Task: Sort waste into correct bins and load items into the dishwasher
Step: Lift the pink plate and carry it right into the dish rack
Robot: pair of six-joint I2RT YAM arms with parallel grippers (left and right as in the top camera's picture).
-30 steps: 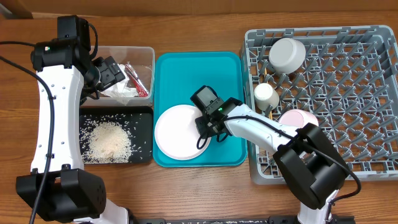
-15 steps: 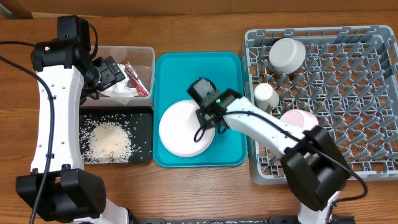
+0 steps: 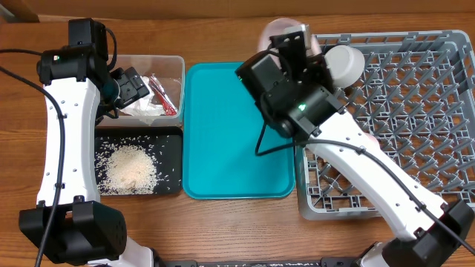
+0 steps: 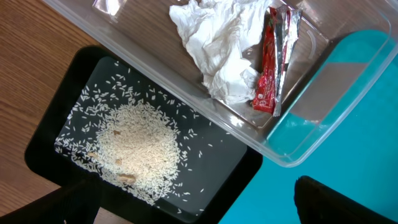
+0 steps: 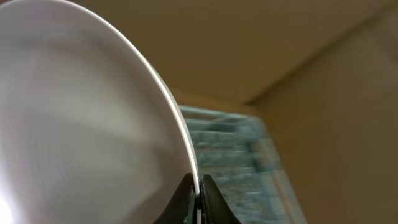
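The white plate [image 5: 87,118] is up in the air, tilted on edge, its rim pinched between the fingers of the right tool [image 5: 196,193]. From overhead it shows only as a blurred pale sliver beyond the teal tray [image 3: 223,133], near the rack [image 3: 415,111]. The left tool [image 3: 137,83] hangs spread and holds nothing. Its wrist view shows the tissue [image 4: 217,43] and red wrapper [image 4: 268,68] in the clear tub [image 4: 323,68], and rice [image 4: 137,146] in the black tray [image 4: 239,171].

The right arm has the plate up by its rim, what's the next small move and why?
Probably carry the plate right, over free pegs in the rack. The right fingers pinch its rim, and from overhead it hangs beside the rack's left edge, close to the grey bowl.
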